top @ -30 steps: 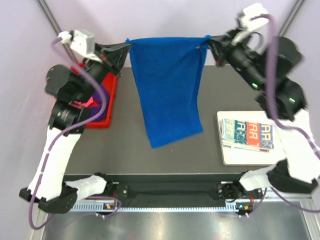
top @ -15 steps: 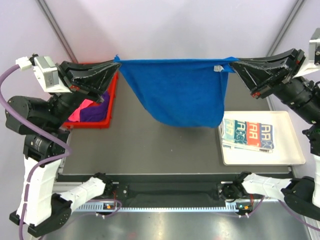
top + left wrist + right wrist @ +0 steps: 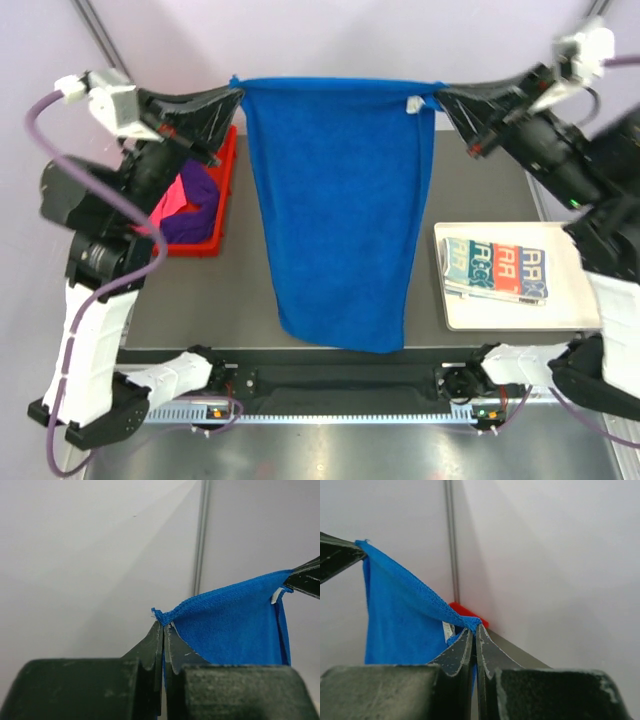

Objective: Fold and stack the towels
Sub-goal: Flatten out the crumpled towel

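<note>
Royal blue towel [image 3: 335,220] hanging flat above the table [image 3: 230,290], top edge taut. Left gripper [image 3: 237,93] and right gripper [image 3: 438,95], jaws pressed together, each pinch one upper corner.

Light: bright, even and diffuse; the walls [image 3: 330,40] read pale with a lilac tint.
Shadows: soft, only gentle shading down the towel [image 3: 335,230]; the table [image 3: 230,290] is dark and matte.
Glare: a white streak on the front rail [image 3: 330,415].
Blur: left arm [image 3: 80,195] and right arm [image 3: 565,165] are smeared; the towel is sharp.
Wrist views: fingers [image 3: 150,647] [image 3: 462,647] near the lens are dark and soft; the towel weave is crisp.
</note>
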